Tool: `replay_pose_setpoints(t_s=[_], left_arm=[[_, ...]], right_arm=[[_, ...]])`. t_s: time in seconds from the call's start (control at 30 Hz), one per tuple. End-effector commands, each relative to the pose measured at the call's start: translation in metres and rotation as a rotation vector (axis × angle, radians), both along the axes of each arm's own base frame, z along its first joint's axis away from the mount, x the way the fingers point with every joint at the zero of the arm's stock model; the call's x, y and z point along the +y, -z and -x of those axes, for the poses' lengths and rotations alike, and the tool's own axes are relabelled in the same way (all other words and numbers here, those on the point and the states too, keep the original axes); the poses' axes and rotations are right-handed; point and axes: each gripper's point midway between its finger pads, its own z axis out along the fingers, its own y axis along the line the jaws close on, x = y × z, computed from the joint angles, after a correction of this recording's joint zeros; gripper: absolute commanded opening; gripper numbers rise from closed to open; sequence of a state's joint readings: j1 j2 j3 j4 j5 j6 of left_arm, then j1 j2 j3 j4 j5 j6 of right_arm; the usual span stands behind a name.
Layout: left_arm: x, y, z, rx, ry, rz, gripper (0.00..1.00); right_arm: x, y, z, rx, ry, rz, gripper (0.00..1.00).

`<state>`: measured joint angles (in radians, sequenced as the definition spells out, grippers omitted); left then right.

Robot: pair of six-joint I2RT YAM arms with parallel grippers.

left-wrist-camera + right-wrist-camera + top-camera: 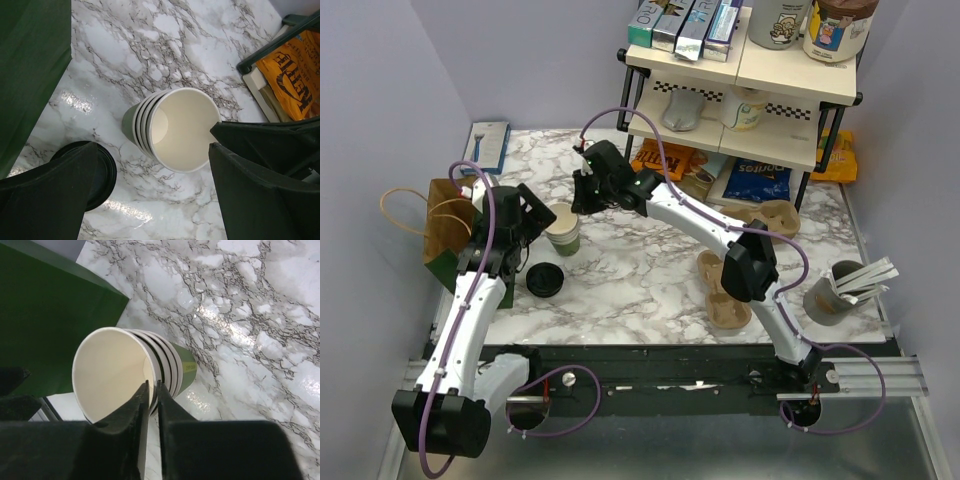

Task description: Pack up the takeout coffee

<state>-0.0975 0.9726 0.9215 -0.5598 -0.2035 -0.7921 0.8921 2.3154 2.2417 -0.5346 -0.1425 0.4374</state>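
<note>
The takeout coffee cup (562, 228) stands left of the table's middle, dark green outside and cream inside. In the wrist views it is the top of a nested stack (172, 130) (110, 370). Its black lid (545, 280) (106, 175) lies flat just in front of it. My right gripper (582, 192) (152, 385) reaches in from the right. One of its fingers (140, 405) is inside the cup and the other outside, pinched on the rim wall. My left gripper (525, 235) (154, 150) hovers to the left, wide open and holding nothing, between the lid and the cup.
A brown and green paper bag (445, 235) (45, 315) stands at the left edge behind my left arm. Brown pulp cup carriers (730, 300) lie on the right, with a grey cup of white sticks (830, 295) beyond. A stocked shelf (740, 100) fills the back.
</note>
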Motion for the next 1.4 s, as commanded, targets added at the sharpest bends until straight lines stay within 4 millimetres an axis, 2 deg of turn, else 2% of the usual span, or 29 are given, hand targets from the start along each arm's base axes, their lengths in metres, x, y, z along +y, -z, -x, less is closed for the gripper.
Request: replay_pose_setpoints(t_s=[0.0,0.03,0.07,0.1,0.13,0.17,0.2,0.23,0.27,0.33,0.4,0.43,0.63,0.7,0.73,0.8,0.83,0.9,0.93,1.17,1.37], left_arm=[[0.002,-0.002,0.005,-0.026,-0.011,0.017,0.99],[0.003,-0.001,0.007,-0.025,-0.017,0.023,0.99],[0.003,-0.001,0.008,-0.029,-0.02,0.029,0.99],[0.003,0.0,0.009,-0.027,-0.021,0.034,0.99],[0.002,0.001,0.01,-0.031,-0.02,0.041,0.99],[0.002,0.0,0.011,-0.039,-0.023,0.054,0.99],[-0.001,0.001,0.011,-0.043,-0.012,0.069,0.99],[-0.002,0.002,0.014,-0.052,-0.01,0.082,0.99],[-0.004,-0.001,0.013,-0.071,-0.01,0.104,0.99],[-0.008,0.0,0.017,-0.092,0.0,0.143,0.99],[-0.012,-0.003,0.017,-0.126,0.005,0.177,0.99],[-0.012,-0.001,0.019,-0.134,0.006,0.182,0.99],[-0.015,0.01,0.02,-0.11,0.016,0.234,0.99],[-0.032,0.009,0.017,-0.124,0.097,0.304,0.99],[-0.039,0.02,0.017,-0.098,0.115,0.339,0.99],[-0.047,0.019,0.013,-0.109,0.178,0.41,0.99],[-0.051,0.031,0.013,-0.07,0.192,0.449,0.99],[-0.059,0.029,0.011,-0.077,0.229,0.524,0.98],[-0.06,0.036,0.012,-0.059,0.22,0.543,0.98],[-0.049,0.033,0.011,-0.097,0.151,0.542,0.98],[-0.048,0.037,0.01,-0.084,0.145,0.537,0.95]], right_arm=[[-0.007,0.007,-0.001,0.004,0.055,0.058,0.1],[-0.01,0.006,-0.001,0.0,0.06,0.063,0.01],[-0.012,0.003,0.0,-0.008,0.063,0.068,0.01],[-0.015,-0.012,0.0,-0.03,0.069,0.048,0.01],[-0.018,-0.018,-0.001,-0.05,0.074,0.042,0.01],[-0.02,-0.012,0.002,-0.051,0.073,0.045,0.01],[-0.025,-0.028,0.003,-0.073,0.083,0.027,0.01],[-0.028,-0.03,0.003,-0.081,0.086,0.031,0.01],[-0.033,-0.026,0.004,-0.078,0.091,0.048,0.01],[-0.044,-0.031,0.002,-0.1,0.13,0.064,0.01],[-0.053,-0.023,0.003,-0.09,0.146,0.09,0.01],[-0.059,-0.027,0.0,-0.087,0.165,0.081,0.01],[-0.07,-0.024,-0.001,-0.062,0.185,0.071,0.01],[-0.072,-0.027,-0.001,-0.061,0.186,0.059,0.01],[-0.074,-0.027,-0.003,-0.057,0.192,0.056,0.01],[-0.076,-0.026,-0.003,-0.056,0.198,0.056,0.01],[-0.077,-0.027,-0.004,-0.049,0.202,0.047,0.01],[-0.075,-0.027,-0.004,-0.045,0.2,0.038,0.01],[-0.074,-0.027,-0.004,-0.037,0.201,0.03,0.01],[-0.076,-0.026,-0.003,0.0,0.197,0.0,0.01],[-0.08,-0.024,-0.003,0.024,0.208,-0.013,0.01]])
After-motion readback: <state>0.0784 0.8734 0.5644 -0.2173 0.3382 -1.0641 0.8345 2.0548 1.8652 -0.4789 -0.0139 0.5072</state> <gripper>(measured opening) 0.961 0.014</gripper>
